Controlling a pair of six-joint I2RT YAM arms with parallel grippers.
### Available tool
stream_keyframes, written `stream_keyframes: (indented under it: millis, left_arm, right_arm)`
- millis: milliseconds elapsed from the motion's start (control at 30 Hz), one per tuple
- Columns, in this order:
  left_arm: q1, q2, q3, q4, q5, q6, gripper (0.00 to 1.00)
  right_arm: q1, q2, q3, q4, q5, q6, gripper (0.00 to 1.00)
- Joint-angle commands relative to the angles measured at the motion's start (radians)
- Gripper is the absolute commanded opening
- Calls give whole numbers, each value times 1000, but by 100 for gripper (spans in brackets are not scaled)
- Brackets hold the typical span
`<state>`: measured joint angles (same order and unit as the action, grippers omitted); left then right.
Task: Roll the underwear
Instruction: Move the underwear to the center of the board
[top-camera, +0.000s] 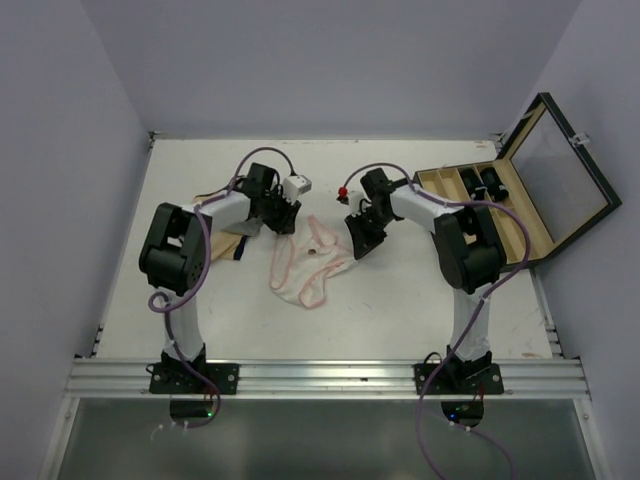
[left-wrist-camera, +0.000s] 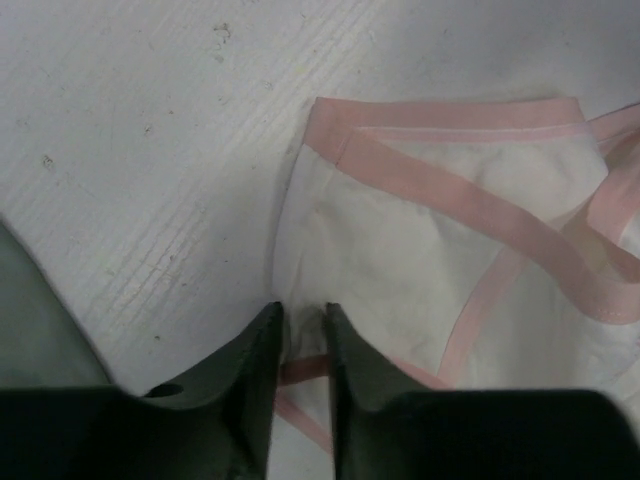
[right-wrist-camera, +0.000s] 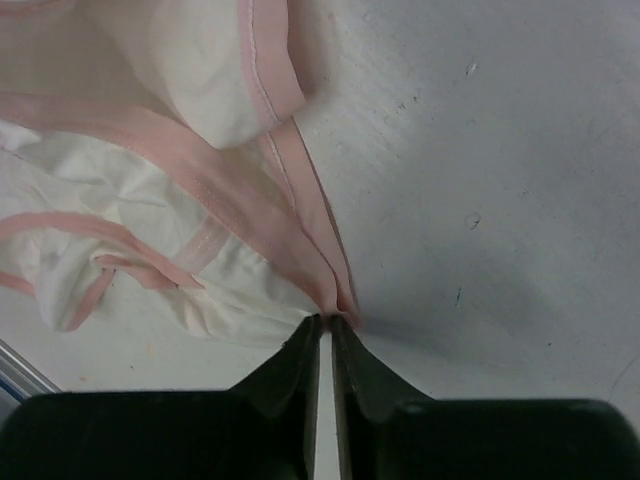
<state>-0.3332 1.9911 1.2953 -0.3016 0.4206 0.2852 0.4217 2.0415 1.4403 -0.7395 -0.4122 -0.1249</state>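
Observation:
The underwear (top-camera: 310, 265), white with pink trim, lies crumpled on the table between the two arms. Its left edge shows in the left wrist view (left-wrist-camera: 400, 250). My left gripper (top-camera: 283, 222) (left-wrist-camera: 303, 312) is low over that edge, its jaws narrowed on a pucker of white fabric, and a pink trim strip runs between the fingers. My right gripper (top-camera: 358, 245) (right-wrist-camera: 326, 320) is at the garment's right side, with its jaws almost together, pinching the folded pink trim of the underwear (right-wrist-camera: 200, 190) at the tips.
An open wooden case (top-camera: 520, 210) holding dark items stands at the right. A small white cube (top-camera: 297, 186) and a small red piece (top-camera: 343, 190) are mounted on the arms' wrists. A tan cloth (top-camera: 225, 240) lies under the left arm. A grey cloth (left-wrist-camera: 40, 330) is left of the left fingers.

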Motion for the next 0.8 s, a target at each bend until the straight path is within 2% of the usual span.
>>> stream_keyframes:
  millis: [0,100,133,267,433,500,633,733,767]
  left_arm:
    - [6,15,26,19,-22,6,21]
    - [10,-20,-11,21,-43,20,3]
    - [13,-34,-19,24,-54,22,0]
    - [25,-118,-54,24,-45,28,0]
    - [40,-254,-140,28,95,74,0]
    - [39,-317,-177,19,177,103,0]
    - [39,-362,-209,-109,291,163,0]
    - [31,-380,-273,-178,302,195,0]
    - [30,-388,-292,-188,291,212,3]
  right_arm:
    - [2,-12,-8,3,-1,-41,10]
    - [2,-49,-1,-27,9,-70,0]
    - [2,-61,3,-50,15,-81,0]
    - [2,-139,44,-113,70,-163,0]
    - [3,-227,91,-182,90,-298,0]
    - [3,-241,123,-251,70,-405,0]
    - [17,-238,152,-359,61,-586,0]
    - [38,-215,135,-437,64,-642,0]
    - [43,-204,121,-458,62,-660,0]
